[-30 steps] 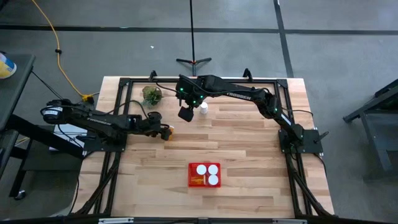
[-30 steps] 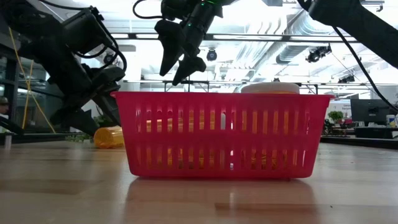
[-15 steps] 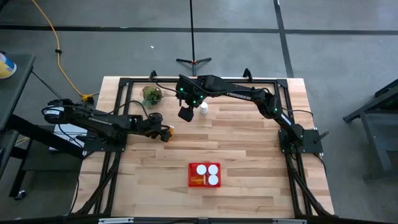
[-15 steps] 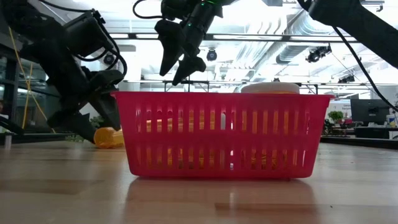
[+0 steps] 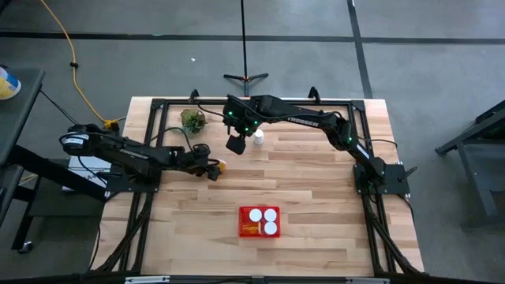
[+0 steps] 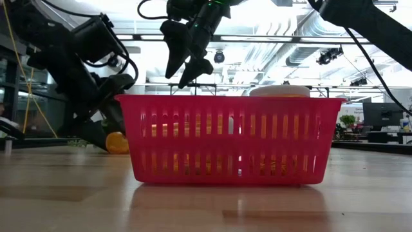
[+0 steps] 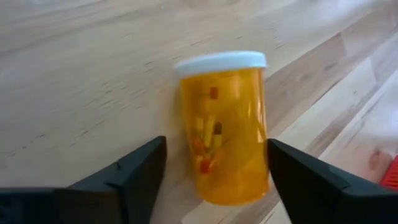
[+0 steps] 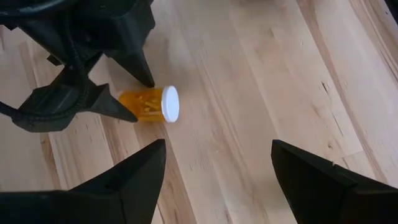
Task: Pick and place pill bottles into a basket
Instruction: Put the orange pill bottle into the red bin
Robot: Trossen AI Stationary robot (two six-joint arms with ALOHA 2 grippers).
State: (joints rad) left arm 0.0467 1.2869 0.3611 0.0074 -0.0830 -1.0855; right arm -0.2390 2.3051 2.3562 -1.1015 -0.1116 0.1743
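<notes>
One translucent orange pill bottle with a white cap [image 7: 224, 124] lies on its side on the pale wooden table [image 5: 316, 189], and your left gripper [image 5: 215, 169] is down around it — fingers spread, one on either side of the bottle's body, neither pad visibly touching. The cap end points away from the wrist. In the right wrist view you see the same bottle between those two dark fingertips [image 8: 134, 68]. Your right gripper [image 5: 235, 144] hangs above the table farther back, its fingers apart and holding nothing, near a white-capped bottle [image 5: 258, 138] standing by the green plant [image 5: 192, 120]. Closer to the front, the small red perforated plastic basket [image 6: 232, 138] holds three white caps — well apart from both grippers.
</notes>
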